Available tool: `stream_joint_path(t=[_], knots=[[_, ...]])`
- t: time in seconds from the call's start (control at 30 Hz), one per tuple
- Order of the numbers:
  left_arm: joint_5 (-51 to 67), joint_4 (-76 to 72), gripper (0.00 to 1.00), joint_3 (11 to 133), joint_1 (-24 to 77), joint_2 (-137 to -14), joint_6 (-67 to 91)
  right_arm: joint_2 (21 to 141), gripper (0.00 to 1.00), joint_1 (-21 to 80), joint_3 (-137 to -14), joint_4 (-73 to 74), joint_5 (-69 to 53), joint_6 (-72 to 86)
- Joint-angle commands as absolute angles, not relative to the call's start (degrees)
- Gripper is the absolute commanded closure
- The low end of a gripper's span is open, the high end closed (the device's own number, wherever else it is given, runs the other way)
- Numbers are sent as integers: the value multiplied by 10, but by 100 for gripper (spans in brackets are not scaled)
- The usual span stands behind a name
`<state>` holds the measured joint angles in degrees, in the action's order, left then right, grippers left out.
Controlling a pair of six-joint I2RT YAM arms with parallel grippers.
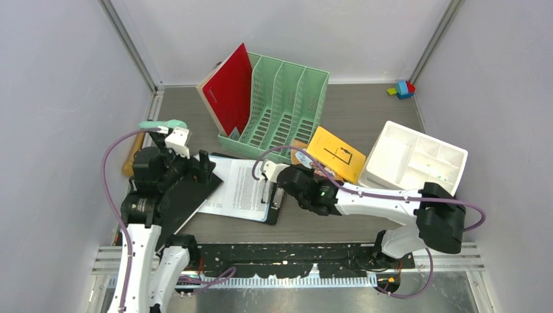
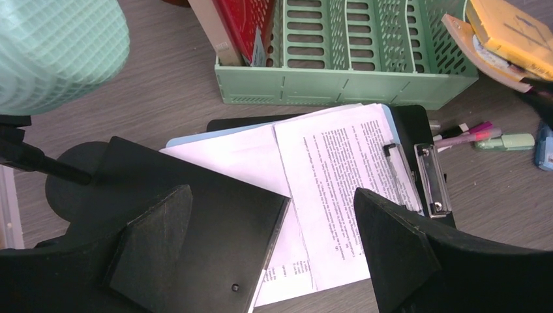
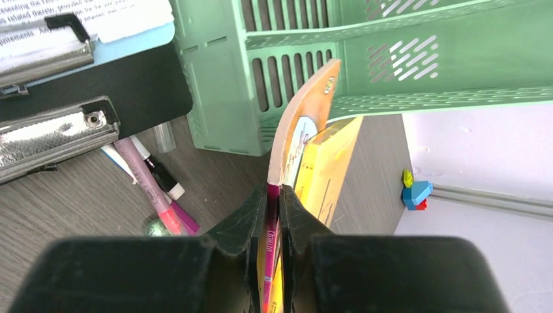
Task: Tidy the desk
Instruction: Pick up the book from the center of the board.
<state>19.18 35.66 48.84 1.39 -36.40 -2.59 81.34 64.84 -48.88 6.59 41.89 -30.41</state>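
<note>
I've got mint-green slotted plastic file rack at back-centre of grey-brown wood-grain desk, red flat book in its left-end slot. Just in front of rack: black clipboard w/ white printed sheets on it. Right of clipboard: pink pens. At rack's front-right corner, touching it: yellow thin booklet; further right, white compartmented plastic tray.
</note>
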Motion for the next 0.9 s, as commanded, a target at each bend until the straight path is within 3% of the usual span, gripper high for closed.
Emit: stream_joint_path(t=[0.0, 0.33, 0.57, 0.87], knots=[[211, 329, 1, 520, 12, -393, -42, 763, 97, 654, -563, 120, 398, -288], [330, 302, 1, 586, 12, -475, -11, 704, 99, 654, -781, 297, 263, -216], [375, 255, 1, 638, 19, -516, 89, 729, 99, 651, -924, 340, 272, -172], [235, 251, 1, 701, 77, -564, 210, 820, 100, 571, -1063, 350, 365, -23]])
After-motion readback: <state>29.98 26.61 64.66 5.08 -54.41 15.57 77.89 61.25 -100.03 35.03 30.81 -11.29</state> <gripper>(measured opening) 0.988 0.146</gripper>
